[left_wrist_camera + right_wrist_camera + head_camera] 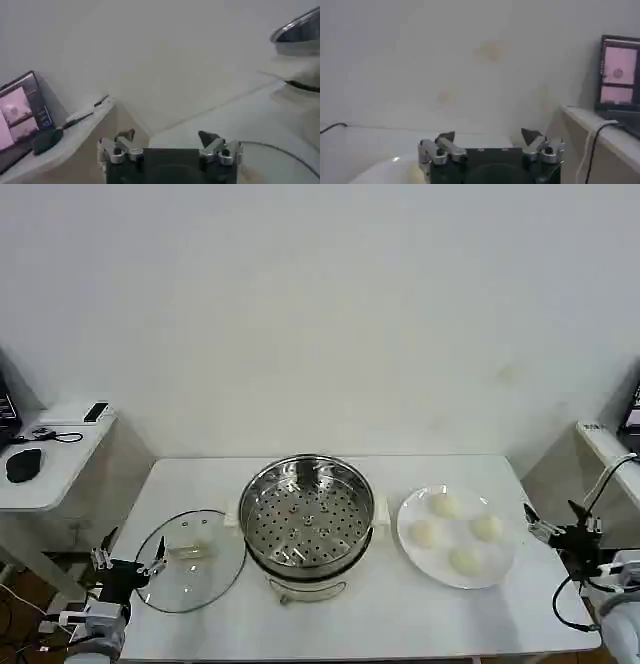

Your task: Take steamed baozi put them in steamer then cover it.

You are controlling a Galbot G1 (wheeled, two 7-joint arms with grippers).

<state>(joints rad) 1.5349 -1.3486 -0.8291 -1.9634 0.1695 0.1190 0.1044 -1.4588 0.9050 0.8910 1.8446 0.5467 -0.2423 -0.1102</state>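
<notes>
1. Table (420, 614): white, set against a pale wall, carrying every task item.
2. Steamer (307, 514): shiny perforated steel basket on a white pot base, at the table's middle, nothing inside it.
3. Cover (190, 559): clear glass lid with a pale handle, lying flat on the table just beside the steamer, on the robot's left.
4. Plate (500, 569): flat and white, just to the right of the steamer.
5. Baozi (446, 506): four cream-white buns on the plate, close together, none in the steamer.
6. Left claw (127, 561): raised at the table's left edge, near the cover's rim, fingers spread and holding nothing.
7. Right claw (555, 522): off the table's right edge, near the plate, fingers spread and holding nothing.
</notes>
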